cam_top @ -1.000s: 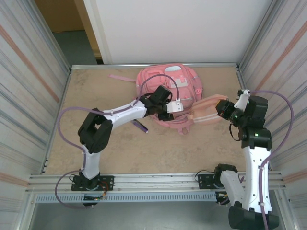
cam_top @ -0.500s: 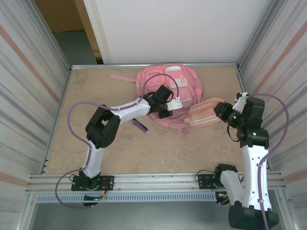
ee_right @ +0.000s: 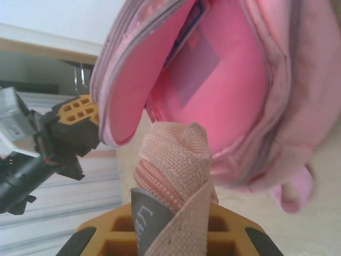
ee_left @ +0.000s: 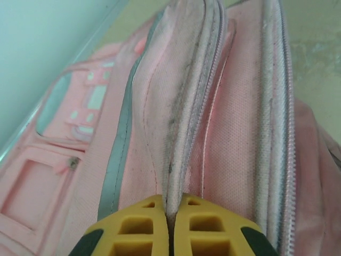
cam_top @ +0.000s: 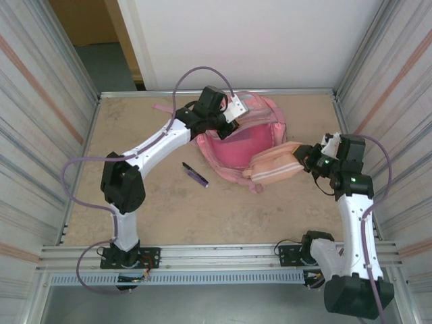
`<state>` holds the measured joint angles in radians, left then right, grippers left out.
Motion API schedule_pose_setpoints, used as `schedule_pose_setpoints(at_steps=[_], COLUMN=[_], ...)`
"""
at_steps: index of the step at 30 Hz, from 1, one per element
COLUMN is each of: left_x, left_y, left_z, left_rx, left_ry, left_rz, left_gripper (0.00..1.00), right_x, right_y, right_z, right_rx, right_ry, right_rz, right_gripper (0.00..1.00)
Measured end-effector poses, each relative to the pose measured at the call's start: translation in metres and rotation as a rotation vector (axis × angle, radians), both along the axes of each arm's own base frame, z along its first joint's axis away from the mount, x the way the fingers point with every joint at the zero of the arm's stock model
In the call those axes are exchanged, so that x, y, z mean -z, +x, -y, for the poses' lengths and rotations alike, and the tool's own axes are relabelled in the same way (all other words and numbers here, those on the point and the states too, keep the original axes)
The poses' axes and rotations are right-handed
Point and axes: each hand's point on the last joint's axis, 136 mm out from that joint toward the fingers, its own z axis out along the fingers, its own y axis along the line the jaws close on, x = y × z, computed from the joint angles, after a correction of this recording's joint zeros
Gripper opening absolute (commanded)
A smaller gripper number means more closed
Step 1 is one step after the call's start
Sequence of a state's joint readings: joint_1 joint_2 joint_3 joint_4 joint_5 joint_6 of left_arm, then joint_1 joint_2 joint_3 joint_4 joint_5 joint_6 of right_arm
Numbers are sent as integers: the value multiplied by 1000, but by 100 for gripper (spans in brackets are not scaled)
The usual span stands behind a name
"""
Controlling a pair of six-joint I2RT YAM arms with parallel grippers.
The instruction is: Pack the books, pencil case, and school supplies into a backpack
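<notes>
The pink backpack (cam_top: 266, 115) lies at the far middle of the table, its mouth pulled open on a bright pink lining (ee_right: 224, 74). My left gripper (cam_top: 217, 128) is shut on the zipped rim of its flap (ee_left: 184, 133) and holds it up. My right gripper (cam_top: 312, 160) is shut on the soft pale pink ribbed pencil case, which has a zip line and a grey tag (ee_right: 149, 218). Its free end is just in front of the opening. A dark blue edge (ee_right: 191, 24) shows inside. The purple pen (cam_top: 196, 175) lies left of the backpack.
Corrugated walls close in the left and right sides. A metal rail (cam_top: 216, 256) runs along the near edge. A loose pink strap (cam_top: 169, 108) trails at the far left. Open tabletop (cam_top: 223, 216) spreads in front of the backpack and to the left.
My left gripper closed on the backpack's flap and drew it toward the far wall, opening the backpack. My right gripper carried the pink ribbed pencil case leftward, nearer the opening.
</notes>
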<state>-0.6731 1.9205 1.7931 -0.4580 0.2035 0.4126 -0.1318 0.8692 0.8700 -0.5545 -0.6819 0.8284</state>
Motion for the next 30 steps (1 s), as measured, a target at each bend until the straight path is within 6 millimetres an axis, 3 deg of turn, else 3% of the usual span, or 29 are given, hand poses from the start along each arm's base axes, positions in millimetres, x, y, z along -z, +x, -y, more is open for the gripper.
schedule_pose_setpoints(at_steps=[3,11,20,24,30], left_x=[-2,-5,-7,-8,-8], left_y=[-9,-21,-29,-32,-32], left_z=[3,4,1,0,0], left_rx=[24,72,118,127,132], left_ry=[-5,-16,-34,-35,-33], left_rz=[-23,-77,-130,-142,-142], left_gripper=[0,0,0,0,0], right_x=[14,81,115,123,131], right_y=[15,71,124,141,158], right_z=[-17,-74,-73,-66,-64], right_rx=[-31,-91,-19,2,-36], right_ry=[33,31,140,178,90], right_rz=[-4,-105,-128,-130,-173], right_gripper=[0,0,0,31,47])
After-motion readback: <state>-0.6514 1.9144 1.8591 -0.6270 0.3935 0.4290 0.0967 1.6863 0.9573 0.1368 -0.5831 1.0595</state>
